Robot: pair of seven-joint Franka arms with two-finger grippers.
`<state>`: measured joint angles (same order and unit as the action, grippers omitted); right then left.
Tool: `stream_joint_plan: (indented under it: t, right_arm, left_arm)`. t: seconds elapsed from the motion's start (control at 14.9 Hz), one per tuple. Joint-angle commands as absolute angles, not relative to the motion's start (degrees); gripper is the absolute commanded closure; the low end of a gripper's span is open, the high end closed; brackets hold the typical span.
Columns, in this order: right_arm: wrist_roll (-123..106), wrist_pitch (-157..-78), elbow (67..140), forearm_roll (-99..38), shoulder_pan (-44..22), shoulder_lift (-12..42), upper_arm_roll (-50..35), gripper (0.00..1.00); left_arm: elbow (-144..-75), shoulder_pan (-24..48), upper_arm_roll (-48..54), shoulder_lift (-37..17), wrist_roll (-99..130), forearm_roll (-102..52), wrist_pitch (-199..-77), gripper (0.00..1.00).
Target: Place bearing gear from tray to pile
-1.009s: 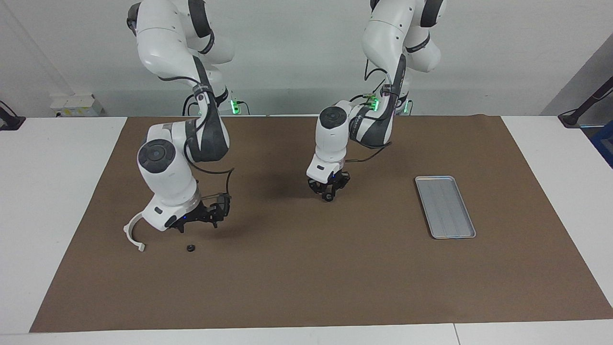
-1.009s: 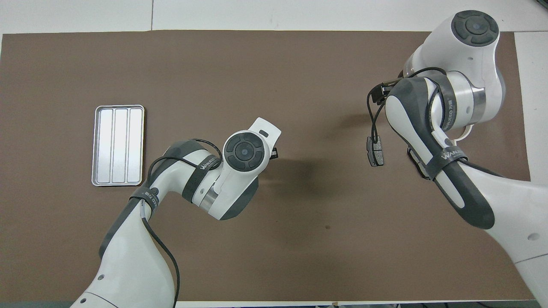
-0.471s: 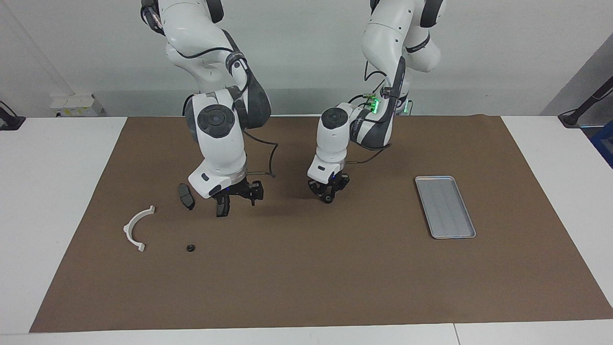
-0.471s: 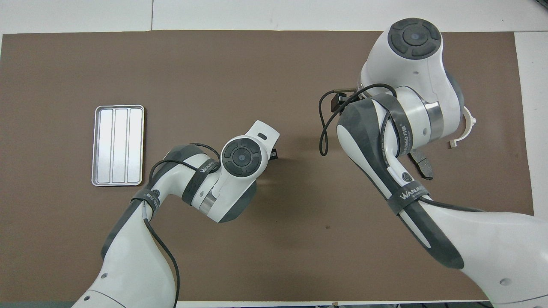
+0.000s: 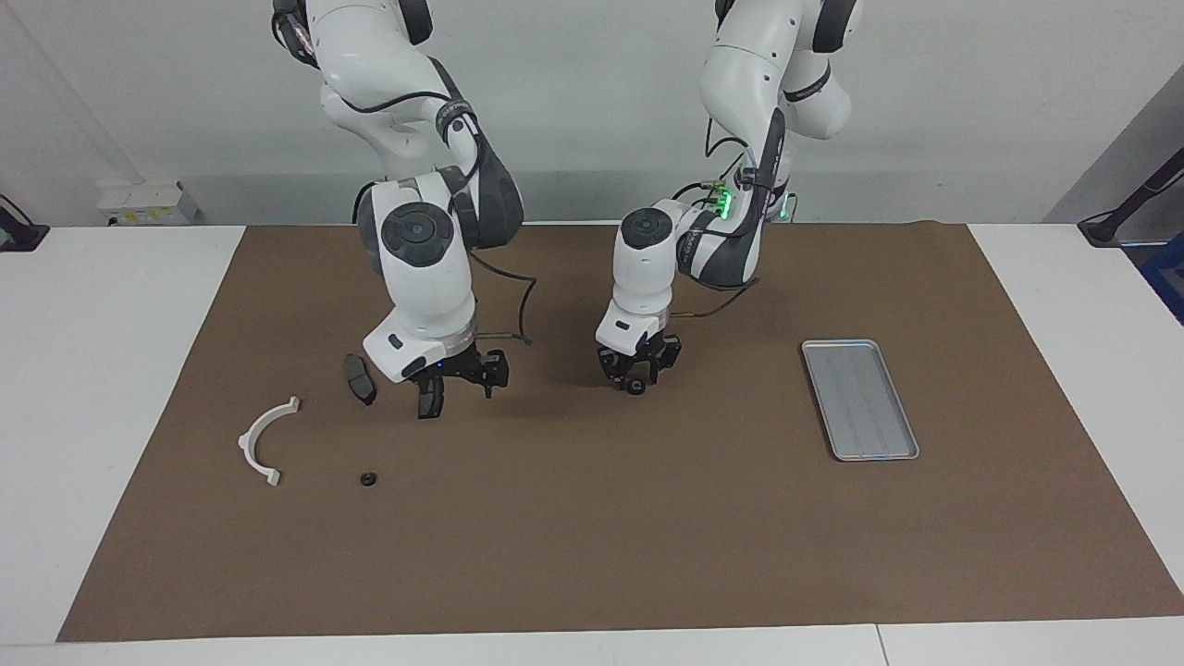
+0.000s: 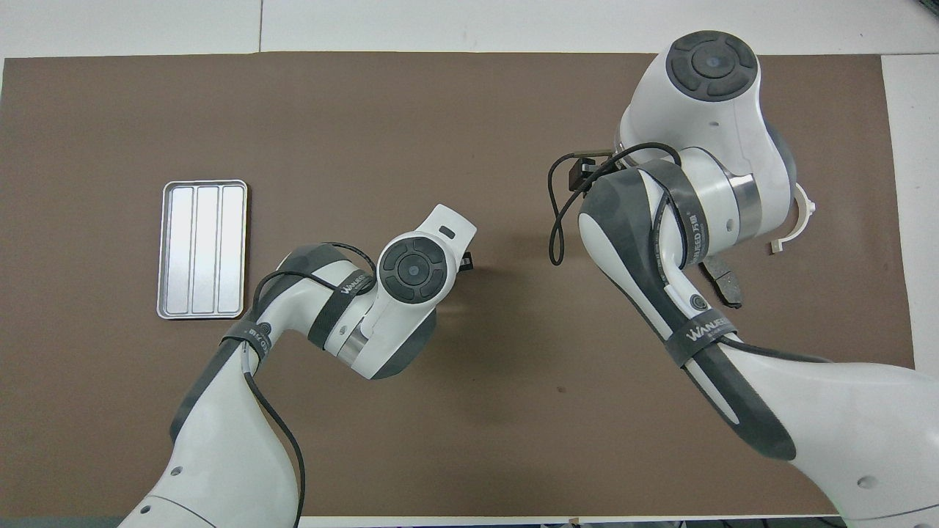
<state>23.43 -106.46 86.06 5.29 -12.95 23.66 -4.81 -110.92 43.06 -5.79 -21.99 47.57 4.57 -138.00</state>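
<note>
The bearing gear (image 5: 635,387), a small dark round part, lies on the brown mat mid-table, right under my left gripper (image 5: 636,376), whose fingers stand open on either side of it. The silver tray (image 5: 860,398) toward the left arm's end holds nothing; it also shows in the overhead view as the tray (image 6: 202,249). The pile lies toward the right arm's end: a white curved bracket (image 5: 264,444), a dark brake pad (image 5: 359,379) and a second brake pad (image 5: 427,400). My right gripper (image 5: 460,388) hangs open high above the mat, off to the side of that second pad.
A small black round part (image 5: 368,479) lies on the mat beside the bracket, farther from the robots than the pads. The brown mat (image 5: 592,536) covers most of the white table. In the overhead view the right arm hides one pad and part of the bracket (image 6: 803,216).
The right arm swung from over the bracket toward the middle and stopped high up, past the brake pads. The left gripper's fingers have just spread, and the gear now rests on the mat below them.
</note>
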Motion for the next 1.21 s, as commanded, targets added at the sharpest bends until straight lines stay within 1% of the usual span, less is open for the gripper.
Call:
stream_joint_plan:
  t: [0.0,0.13,0.2,0.4,0.54,0.74,0.87,1.01,1.14]
  right_arm:
    - [26.97,-106.69,87.01,4.57,-12.83,22.94,-5.27,0.00]
    - [33.01,-107.66,87.36,4.48,-14.40,23.20,-5.36,0.00]
    - [37.22,-109.15,87.80,4.48,-16.33,23.46,-5.36,0.00]
    - [48.74,-111.44,87.98,4.31,-21.60,25.22,-5.36,0.00]
    - [54.72,-113.72,87.89,4.22,-24.86,26.27,-5.36,0.00]
    - [64.66,-115.83,85.26,4.66,-31.09,31.44,-5.27,0.00]
    - [69.50,-116.98,81.06,5.27,-33.04,35.75,-5.27,0.00]
    - [71.36,-116.98,76.74,5.19,-34.89,39.19,-5.27,0.00]
    - [72.94,-117.16,75.77,5.01,-35.42,40.08,-5.27,0.00]
  left_arm:
    - [-109.87,42.10,-5.98,-21.88,48.08,6.06,-138.43,0.00]
    - [-108.29,40.35,-6.33,-20.05,47.29,6.06,-135.29,0.00]
    - [-106.11,38.25,-6.33,-18.04,44.76,6.06,-131.52,0.00]
    - [-97.85,29.21,-6.33,-14.42,32.73,5.36,-119.91,0.00]
    - [-94.41,22.62,-6.50,-12.66,25.70,5.36,-118.66,0.00]
    - [-88.70,13.30,-6.33,-10.55,18.57,5.10,-117.33,0.00]
    - [-84.67,8.55,-6.24,-10.55,16.36,1.95,-116.64,0.00]
    - [-82.53,7.13,-6.68,-9.33,12.77,1.23,-111.31,0.00]
    - [-83.31,6.15,-6.50,-6.26,4.97,0.36,-102.09,0.00]
